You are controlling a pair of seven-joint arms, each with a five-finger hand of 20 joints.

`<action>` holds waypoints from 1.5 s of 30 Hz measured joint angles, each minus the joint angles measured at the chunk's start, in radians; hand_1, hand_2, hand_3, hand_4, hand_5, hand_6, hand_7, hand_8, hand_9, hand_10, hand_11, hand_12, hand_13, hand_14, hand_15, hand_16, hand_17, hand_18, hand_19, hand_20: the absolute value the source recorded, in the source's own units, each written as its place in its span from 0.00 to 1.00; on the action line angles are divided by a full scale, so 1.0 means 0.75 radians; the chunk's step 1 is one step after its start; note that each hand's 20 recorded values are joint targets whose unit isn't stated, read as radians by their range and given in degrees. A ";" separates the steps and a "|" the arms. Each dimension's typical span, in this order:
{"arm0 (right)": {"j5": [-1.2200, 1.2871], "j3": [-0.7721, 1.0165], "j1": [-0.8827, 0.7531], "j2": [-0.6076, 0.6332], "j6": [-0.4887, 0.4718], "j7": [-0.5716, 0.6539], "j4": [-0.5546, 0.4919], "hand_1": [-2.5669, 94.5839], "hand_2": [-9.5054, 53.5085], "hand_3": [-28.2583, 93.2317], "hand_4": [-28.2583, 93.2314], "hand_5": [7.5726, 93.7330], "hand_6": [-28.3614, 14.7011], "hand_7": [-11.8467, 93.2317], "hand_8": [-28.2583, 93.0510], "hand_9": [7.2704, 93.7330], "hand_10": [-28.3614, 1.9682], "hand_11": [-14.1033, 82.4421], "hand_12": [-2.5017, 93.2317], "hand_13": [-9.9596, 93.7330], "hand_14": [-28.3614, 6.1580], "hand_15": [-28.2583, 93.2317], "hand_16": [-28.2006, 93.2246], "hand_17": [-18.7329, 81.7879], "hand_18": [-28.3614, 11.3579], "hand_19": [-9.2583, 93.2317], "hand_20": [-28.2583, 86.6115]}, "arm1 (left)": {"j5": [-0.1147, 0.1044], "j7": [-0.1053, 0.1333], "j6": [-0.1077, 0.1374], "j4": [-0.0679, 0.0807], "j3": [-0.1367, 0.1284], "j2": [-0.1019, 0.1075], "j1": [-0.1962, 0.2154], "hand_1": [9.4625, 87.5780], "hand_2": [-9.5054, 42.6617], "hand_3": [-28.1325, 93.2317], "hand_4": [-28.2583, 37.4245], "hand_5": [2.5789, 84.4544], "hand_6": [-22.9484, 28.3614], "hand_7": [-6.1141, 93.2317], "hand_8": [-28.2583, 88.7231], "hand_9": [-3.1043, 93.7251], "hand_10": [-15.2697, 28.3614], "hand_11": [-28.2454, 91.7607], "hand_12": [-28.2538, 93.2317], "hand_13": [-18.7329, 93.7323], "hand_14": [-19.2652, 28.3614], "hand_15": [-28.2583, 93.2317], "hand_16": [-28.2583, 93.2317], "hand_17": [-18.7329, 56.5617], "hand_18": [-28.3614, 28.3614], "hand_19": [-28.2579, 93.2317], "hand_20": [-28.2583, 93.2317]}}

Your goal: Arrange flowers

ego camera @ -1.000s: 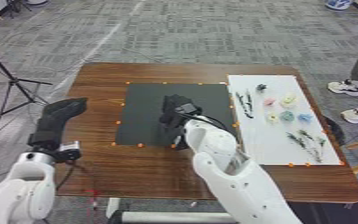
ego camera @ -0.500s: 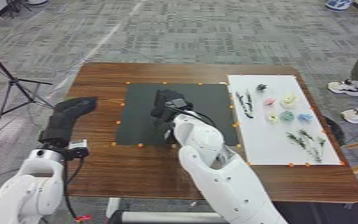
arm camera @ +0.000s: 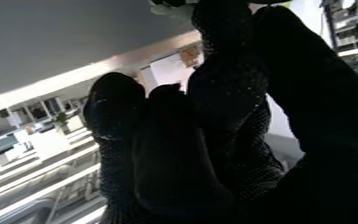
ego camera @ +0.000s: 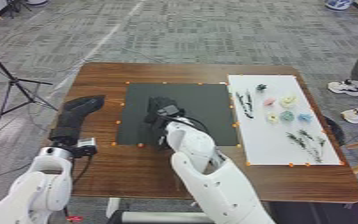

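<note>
The fingers [arm camera: 222, 30] of the right hand [ego camera: 160, 107] are bent together and seem to pinch a pale flower [arm camera: 174, 9] near their tips, over the black mat [ego camera: 193, 92]. Left of the mat, the left hand [ego camera: 82, 106] is relaxed above the surface [ego camera: 104, 172]. Right of the mat, a white sheet [ego camera: 273, 147] holds coloured flowers [ego camera: 287, 116], dark twigs [ego camera: 246, 104] and green sprigs [ego camera: 309, 142]. The arranging looks barely begun: the pale flower needs placing, then probably those laid-out pieces.
</note>
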 measured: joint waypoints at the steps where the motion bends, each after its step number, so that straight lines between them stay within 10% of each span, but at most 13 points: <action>1: 0.002 -0.003 -0.001 -0.001 0.000 0.000 0.004 0.52 0.00 0.79 0.21 0.84 0.72 0.51 0.44 1.00 0.77 0.70 0.34 1.00 0.79 0.85 0.57 0.81 0.28 1.00 0.55 | -0.001 0.002 0.002 0.000 0.003 -0.001 -0.003 0.27 0.17 0.80 0.19 0.58 0.54 0.24 0.18 0.50 0.65 0.40 0.32 0.47 0.74 0.38 0.23 0.34 0.67 0.30 0.37; 27: 0.053 -0.048 -0.021 -0.004 0.020 -0.031 0.035 0.48 0.00 0.78 0.17 0.84 0.70 0.47 0.43 1.00 0.71 0.66 0.37 0.97 0.71 0.84 0.58 0.75 0.21 0.99 0.54 | -0.018 0.020 0.026 0.001 0.018 -0.026 -0.013 0.26 0.17 0.80 0.18 0.58 0.54 0.24 0.18 0.49 0.65 0.40 0.32 0.46 0.74 0.38 0.24 0.33 0.67 0.30 0.36; 32: 0.134 -0.080 0.002 0.044 0.066 -0.030 0.013 0.38 0.02 0.80 0.18 0.83 0.66 0.44 0.39 0.98 0.65 0.63 0.37 0.94 0.65 0.84 0.58 0.71 0.17 0.97 0.55 | -0.018 0.018 0.043 -0.012 0.004 -0.026 0.004 0.26 0.17 0.80 0.18 0.58 0.54 0.24 0.18 0.49 0.65 0.40 0.32 0.46 0.73 0.38 0.24 0.33 0.67 0.29 0.36; 35: 0.232 -0.090 0.017 0.083 0.112 -0.030 -0.025 0.25 0.18 0.80 0.18 0.78 0.59 0.43 0.19 0.91 0.51 0.54 0.34 0.88 0.53 0.77 0.54 0.62 0.11 0.87 0.57 | -0.017 0.015 0.047 -0.020 -0.004 -0.026 0.015 0.26 0.17 0.80 0.18 0.58 0.54 0.24 0.18 0.49 0.65 0.40 0.32 0.46 0.73 0.37 0.24 0.33 0.67 0.29 0.36; 45: 0.415 -0.063 0.016 0.193 0.151 -0.134 -0.122 0.17 0.24 0.78 0.18 0.66 0.54 0.32 0.19 0.83 0.35 0.38 0.28 0.78 0.34 0.66 0.50 0.51 0.04 0.72 0.57 | -0.016 0.004 0.054 -0.043 -0.032 -0.026 0.052 0.26 0.17 0.80 0.18 0.58 0.54 0.24 0.18 0.49 0.65 0.40 0.32 0.45 0.73 0.37 0.24 0.33 0.67 0.29 0.36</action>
